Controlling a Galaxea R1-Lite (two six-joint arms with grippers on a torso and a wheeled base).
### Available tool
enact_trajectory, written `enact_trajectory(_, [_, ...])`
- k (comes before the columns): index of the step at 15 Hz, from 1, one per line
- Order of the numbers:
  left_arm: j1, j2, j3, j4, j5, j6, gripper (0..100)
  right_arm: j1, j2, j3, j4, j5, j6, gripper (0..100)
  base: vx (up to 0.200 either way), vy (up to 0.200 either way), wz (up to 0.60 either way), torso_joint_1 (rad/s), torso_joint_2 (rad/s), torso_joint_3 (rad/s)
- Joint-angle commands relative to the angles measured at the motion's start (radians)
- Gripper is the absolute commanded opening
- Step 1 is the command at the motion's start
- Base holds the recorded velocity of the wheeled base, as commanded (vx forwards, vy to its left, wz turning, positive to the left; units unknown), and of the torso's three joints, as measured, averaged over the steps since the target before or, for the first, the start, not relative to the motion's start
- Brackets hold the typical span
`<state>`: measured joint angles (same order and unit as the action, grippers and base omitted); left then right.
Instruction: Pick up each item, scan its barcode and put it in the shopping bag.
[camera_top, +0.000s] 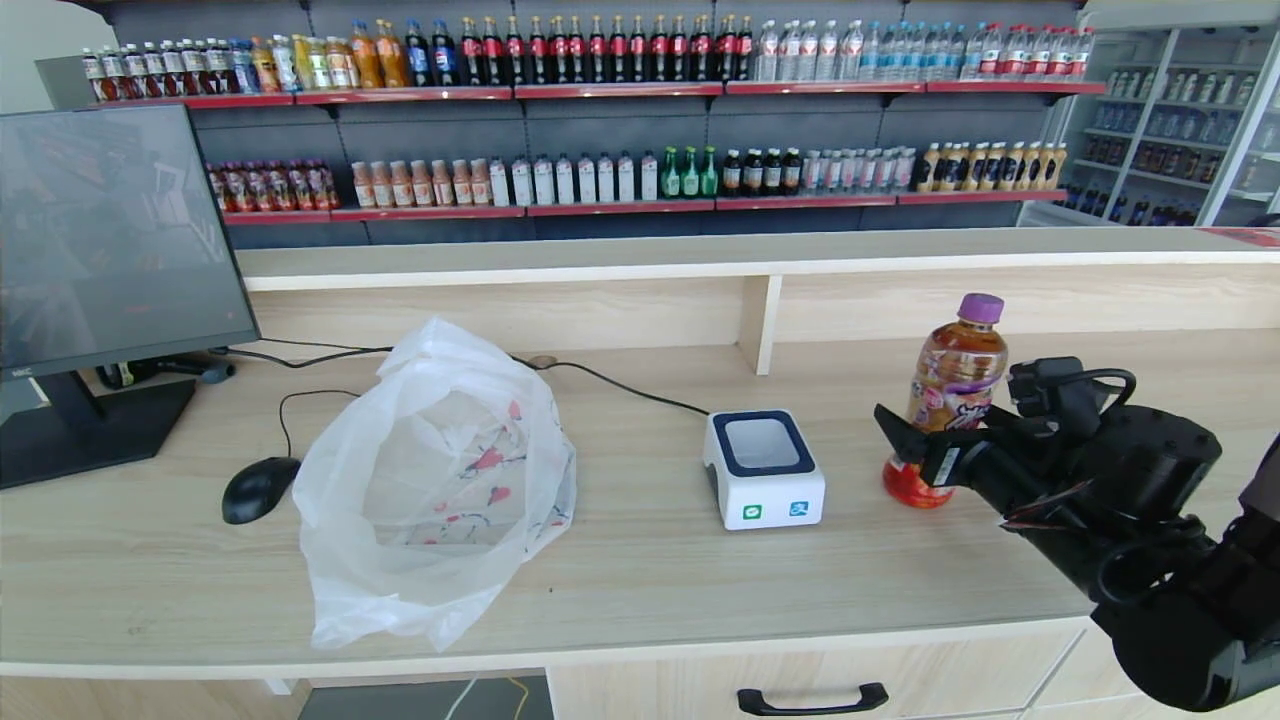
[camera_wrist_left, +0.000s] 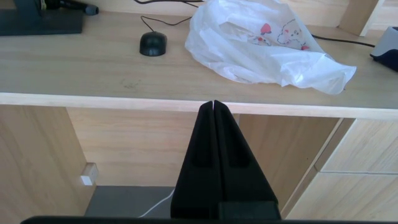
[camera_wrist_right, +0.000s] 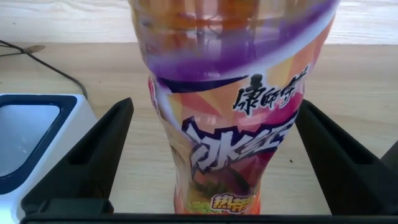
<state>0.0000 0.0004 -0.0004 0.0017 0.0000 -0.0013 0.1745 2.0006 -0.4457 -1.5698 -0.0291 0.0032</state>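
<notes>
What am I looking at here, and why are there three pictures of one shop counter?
This is a two-armed robot working as a cashier. The wide picture comes from a camera on its head. The other two come from cameras on its wrists, each looking along its own hand. On the wooden counter are a white plastic shopping bag, a computer mouse, a small white barcode scanner and a drink bottle with a purple cap. A monitor stands at the robot's left. The right hand is open, one finger on either side of the bottle, which stands on the counter, so nothing is held yet. The left hand is shut and empty, low in front of the counter.
</notes>
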Motion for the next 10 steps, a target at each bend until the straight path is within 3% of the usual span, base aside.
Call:
enact_trajectory(1, [0.000, 0.000, 0.000, 0.000, 0.000, 0.000, 0, -0.001, 0.030, -0.030, -0.001, 0.000, 0.000, 100, 0.000, 0.000, 0.00, 0.000, 0.00, 0.000])
enact_trajectory(10, [0.000, 0.000, 0.000, 0.000, 0.000, 0.000, 0, -0.001, 0.044, -0.060, -0.001, 0.000, -0.005, 100, 0.000, 0.000, 0.00, 0.000, 0.00, 0.000])
